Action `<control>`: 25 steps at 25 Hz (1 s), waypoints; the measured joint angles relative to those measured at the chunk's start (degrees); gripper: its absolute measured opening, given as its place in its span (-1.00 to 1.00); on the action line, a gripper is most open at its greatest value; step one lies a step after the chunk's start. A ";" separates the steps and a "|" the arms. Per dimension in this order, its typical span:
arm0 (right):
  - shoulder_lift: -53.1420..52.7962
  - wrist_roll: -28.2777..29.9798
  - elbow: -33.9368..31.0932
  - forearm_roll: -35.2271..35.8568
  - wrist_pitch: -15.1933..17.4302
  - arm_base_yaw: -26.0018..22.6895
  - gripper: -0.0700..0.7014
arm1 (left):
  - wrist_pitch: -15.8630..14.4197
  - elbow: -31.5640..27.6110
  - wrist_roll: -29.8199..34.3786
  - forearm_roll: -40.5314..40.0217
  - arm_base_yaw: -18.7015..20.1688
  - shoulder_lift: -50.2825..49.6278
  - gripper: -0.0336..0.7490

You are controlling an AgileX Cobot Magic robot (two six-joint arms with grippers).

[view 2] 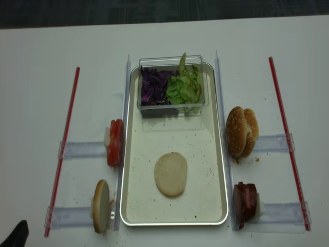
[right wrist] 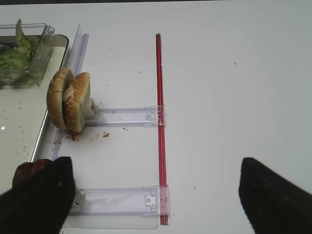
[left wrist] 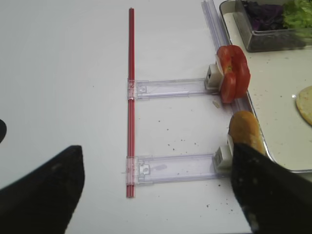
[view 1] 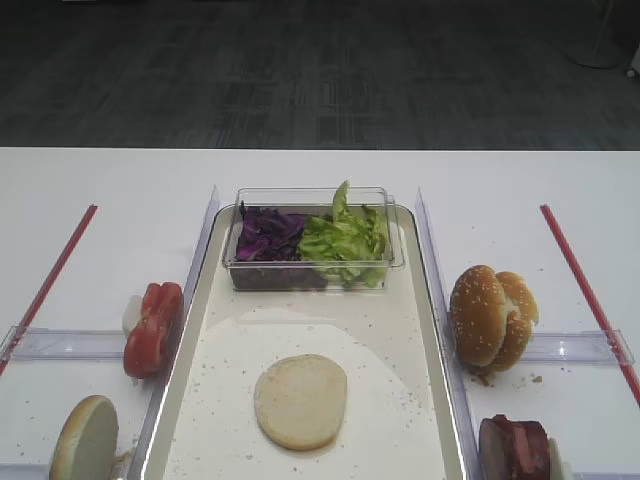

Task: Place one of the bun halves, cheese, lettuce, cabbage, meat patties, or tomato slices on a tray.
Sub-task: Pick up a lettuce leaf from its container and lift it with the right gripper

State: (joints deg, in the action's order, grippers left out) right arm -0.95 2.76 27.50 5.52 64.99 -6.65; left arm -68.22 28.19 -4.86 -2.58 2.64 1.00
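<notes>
The silver-rimmed tray [view 1: 385, 335] [view 2: 201, 149] lies mid-table with one flat pale bun half [view 1: 300, 400] [view 2: 170, 173] on its floor. A clear tub at its far end holds purple cabbage [view 1: 268, 233] and lettuce [view 1: 345, 240]. Sesame bun halves [view 1: 490, 315] [right wrist: 68, 100] and meat patties [view 1: 515, 448] [right wrist: 29, 170] stand on edge right of the tray. Tomato slices [view 1: 152, 327] [left wrist: 233, 73] and another bun half [view 1: 85, 438] [left wrist: 246, 134] stand to its left. Cheese is out of view. My right gripper [right wrist: 155, 195] and left gripper [left wrist: 156, 195] hang open over bare table, nothing between their fingers.
Narrow clear plastic holders [right wrist: 124, 116] [left wrist: 168, 87] prop the food beside the tray and end at long red strips [view 1: 585, 290] [view 1: 50, 280]. Crumbs dot the table near the buns. A dark carpeted floor lies beyond the table's far edge.
</notes>
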 joint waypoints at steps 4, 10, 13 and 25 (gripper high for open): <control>0.00 0.00 0.00 0.00 0.00 0.00 0.97 | 0.00 0.00 0.00 0.00 0.00 0.00 0.53; 0.00 0.00 0.00 0.00 0.00 0.00 0.97 | 0.00 0.00 0.00 0.00 0.00 0.00 0.53; 0.00 0.00 0.00 0.00 0.00 0.00 0.97 | 0.00 0.00 0.00 0.00 0.00 0.00 0.53; 15.43 0.00 0.10 0.00 0.33 0.00 0.97 | 0.00 0.00 0.00 0.00 0.00 0.00 0.53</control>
State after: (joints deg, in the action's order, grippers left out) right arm 14.48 2.76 27.60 5.52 65.31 -6.65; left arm -68.22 28.19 -4.86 -2.58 2.64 1.00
